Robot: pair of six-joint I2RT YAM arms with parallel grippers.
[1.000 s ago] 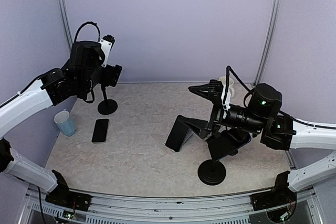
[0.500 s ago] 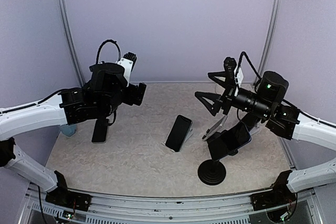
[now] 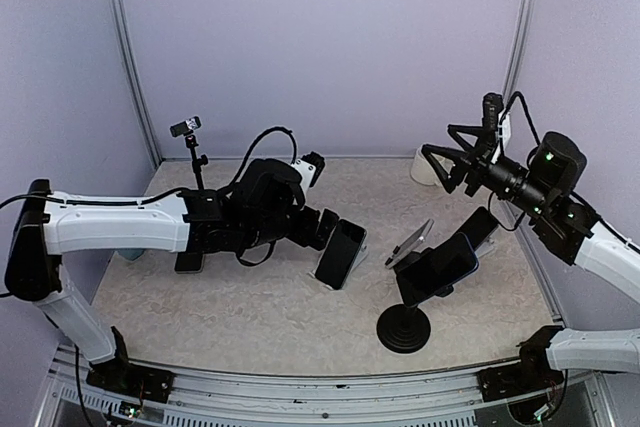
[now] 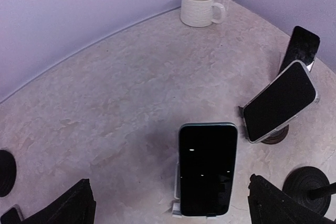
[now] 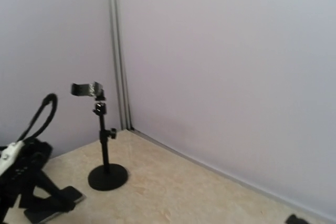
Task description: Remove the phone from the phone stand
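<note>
A black phone (image 3: 340,252) leans upright on a small white stand (image 4: 178,211) at mid-table; it also shows in the left wrist view (image 4: 207,169). My left gripper (image 3: 326,230) is open and low, just left of this phone. In the left wrist view the phone stands between and ahead of the spread fingers (image 4: 79,205). My right gripper (image 3: 446,150) is open and empty, raised high at the right, apart from everything. Its fingers barely show in its wrist view.
A silver-edged phone (image 4: 281,100) tilts on a stand. Another phone (image 3: 440,267) sits on a black round-base stand (image 3: 403,329), and a third (image 3: 481,226) lies behind. A white mug (image 4: 199,8) is back right. A tall bare stand (image 5: 100,135) is back left, and a flat phone (image 3: 189,262) lies beside my left arm.
My left arm has swung from the back left down to mid-table, facing the centre phone. My right arm has lifted and drawn back to the right, away from that phone.
</note>
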